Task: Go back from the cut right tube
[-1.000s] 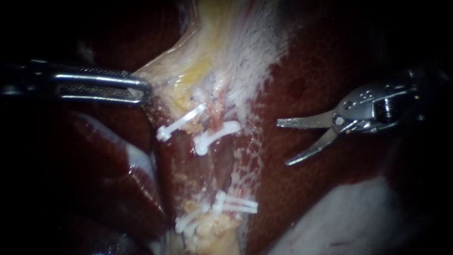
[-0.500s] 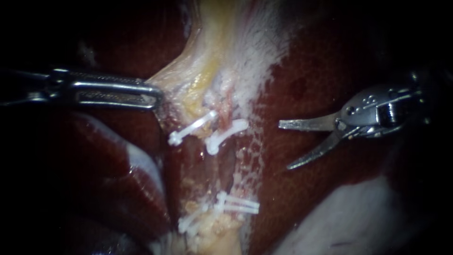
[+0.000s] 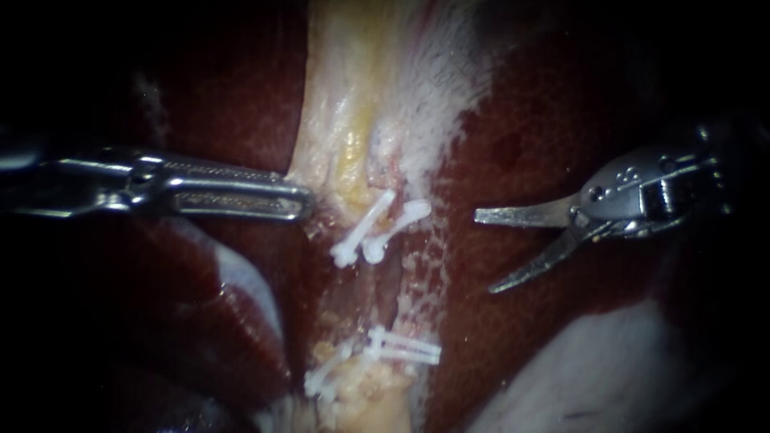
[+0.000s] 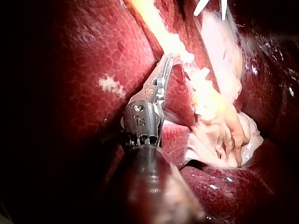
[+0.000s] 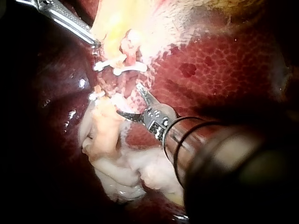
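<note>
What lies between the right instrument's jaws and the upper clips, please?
Only bare liver, whitish near the clips; the endoscope view shows it.

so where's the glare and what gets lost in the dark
Endoscope view: light pools on the clips and pale tissue; the left instrument is lost in shadow along its shaft. Left wrist view: small glints on the wet liver. Right wrist view: the right instrument has a dark shaft near the camera, with glints on the liver beside it.

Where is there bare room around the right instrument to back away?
Free: bare liver between the pale tissue and the right instrument, all around its open jaws. Crowded: the clips beside the left instrument, shut on the pale tissue's edge.
</note>
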Robot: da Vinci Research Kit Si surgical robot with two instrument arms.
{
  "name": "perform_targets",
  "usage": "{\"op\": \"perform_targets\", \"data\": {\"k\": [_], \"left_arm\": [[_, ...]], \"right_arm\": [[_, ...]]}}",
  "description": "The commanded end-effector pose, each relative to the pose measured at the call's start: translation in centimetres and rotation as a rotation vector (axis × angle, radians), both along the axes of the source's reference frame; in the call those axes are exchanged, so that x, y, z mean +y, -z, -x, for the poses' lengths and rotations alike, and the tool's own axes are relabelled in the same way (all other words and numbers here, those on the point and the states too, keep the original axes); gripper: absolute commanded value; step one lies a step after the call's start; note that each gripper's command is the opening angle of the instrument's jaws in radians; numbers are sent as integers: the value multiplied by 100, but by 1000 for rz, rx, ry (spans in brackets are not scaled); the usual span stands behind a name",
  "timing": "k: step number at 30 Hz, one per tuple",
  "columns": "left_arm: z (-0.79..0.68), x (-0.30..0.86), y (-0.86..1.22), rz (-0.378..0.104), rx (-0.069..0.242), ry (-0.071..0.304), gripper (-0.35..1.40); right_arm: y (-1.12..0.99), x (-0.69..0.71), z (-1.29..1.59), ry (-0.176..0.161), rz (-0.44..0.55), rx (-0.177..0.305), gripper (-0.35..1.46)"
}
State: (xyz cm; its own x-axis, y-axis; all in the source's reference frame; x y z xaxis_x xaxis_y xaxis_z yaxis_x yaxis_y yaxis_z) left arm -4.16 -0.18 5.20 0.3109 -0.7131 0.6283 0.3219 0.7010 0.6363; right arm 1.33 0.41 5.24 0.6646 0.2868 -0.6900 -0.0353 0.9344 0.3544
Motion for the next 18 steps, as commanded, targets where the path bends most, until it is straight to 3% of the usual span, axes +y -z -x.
{"op": "perform_targets", "data": {"k": [1,18], "left_arm": [[0,0,-1,1,1,-2,-30],[3,-3,-3,-4,1,-5,-28]], "right_arm": [[-1,1,0,-1,0,-1,143],[-1,1,1,0,5,-1,143]]}}
